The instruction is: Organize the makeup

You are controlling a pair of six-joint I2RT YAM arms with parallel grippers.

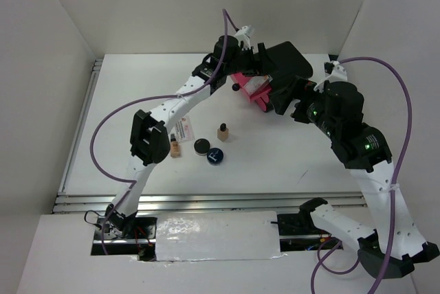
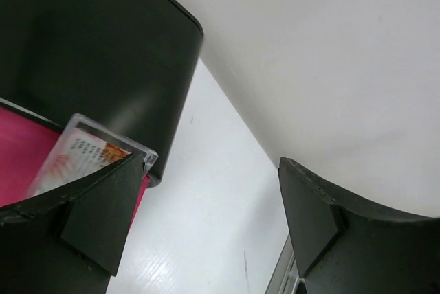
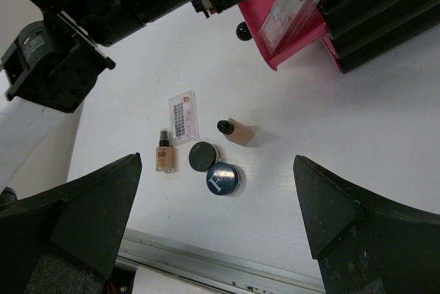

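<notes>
One pinkish-white sachet (image 3: pixel 292 7) lies in the open pink drawer (image 3: pixel 302 38); it also shows in the left wrist view (image 2: pixel 86 150). My left gripper (image 2: pixel 212 170) is open just above and beside that drawer, holding nothing. On the table lie the second sachet (image 3: pixel 183 117), a tan BB bottle (image 3: pixel 163 156) on its side, a second tan bottle (image 3: pixel 238 132), a black compact (image 3: pixel 203 156) and a dark-blue compact (image 3: pixel 223 178). My right gripper (image 3: pixel 217 167) is open and empty, high above these items, next to the box.
The black box (image 1: pixel 289 57) with its pink drawer (image 1: pixel 251 91) pulled out stands at the back right. The left arm (image 1: pixel 172 108) stretches over the table toward it. White walls enclose the table on three sides; a metal rail (image 1: pixel 206 201) runs along the front.
</notes>
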